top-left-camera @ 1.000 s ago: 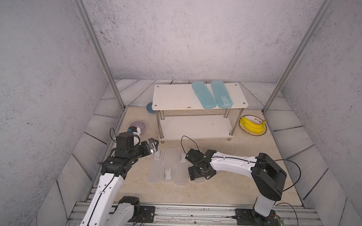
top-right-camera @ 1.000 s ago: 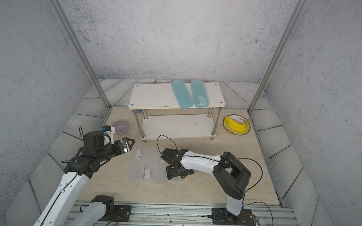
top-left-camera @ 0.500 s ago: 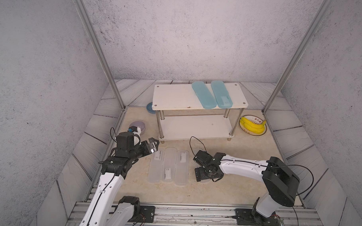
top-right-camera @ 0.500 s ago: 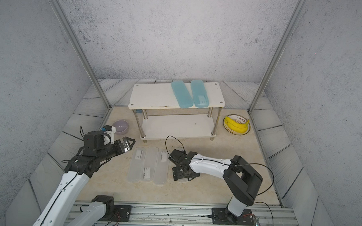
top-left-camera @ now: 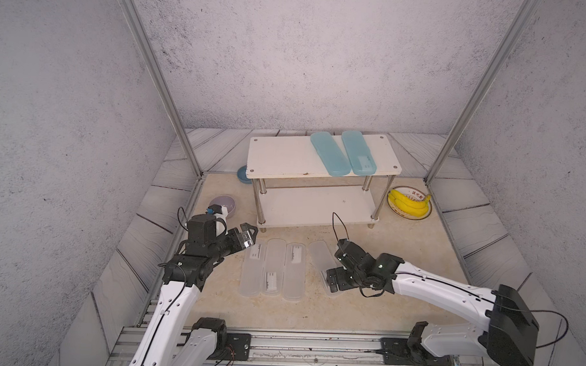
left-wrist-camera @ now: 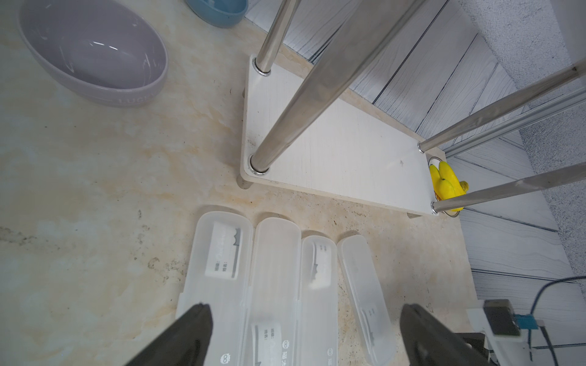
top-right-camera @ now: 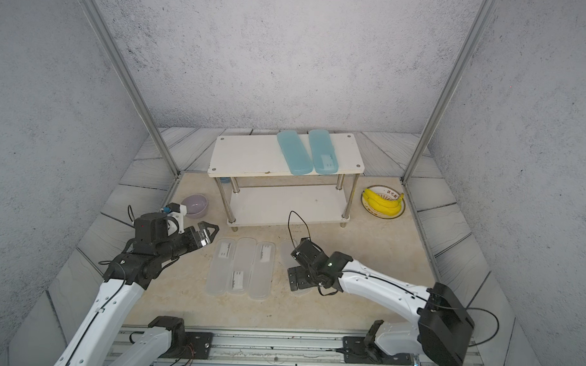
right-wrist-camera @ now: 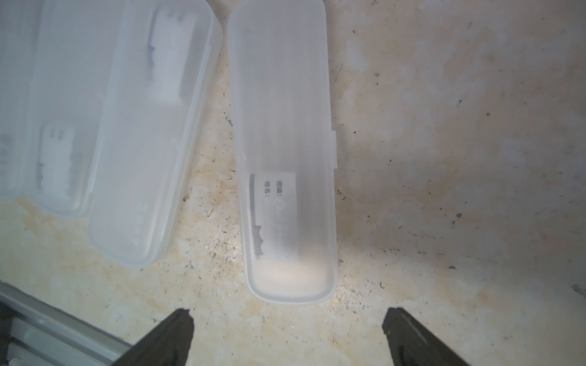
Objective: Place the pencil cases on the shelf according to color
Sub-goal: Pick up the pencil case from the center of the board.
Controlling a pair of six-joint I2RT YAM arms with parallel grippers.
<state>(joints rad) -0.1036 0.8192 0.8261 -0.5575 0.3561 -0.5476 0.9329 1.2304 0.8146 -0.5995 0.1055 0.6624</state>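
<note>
Right hand open by lone case, 3 o'clock of row. Left hand open. Risk: slick case may squirt from pinch.

Beige tabletop, two-tier shelf and four frosted cases on it, two teal cases on top board

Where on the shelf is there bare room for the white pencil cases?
The lower board is bare throughout. The top board is bare from the end near the purple bowl up to the two teal cases, which crowd the end near the bananas. On the table, three white cases lie packed side by side; the fourth lies apart by the right gripper.
</note>
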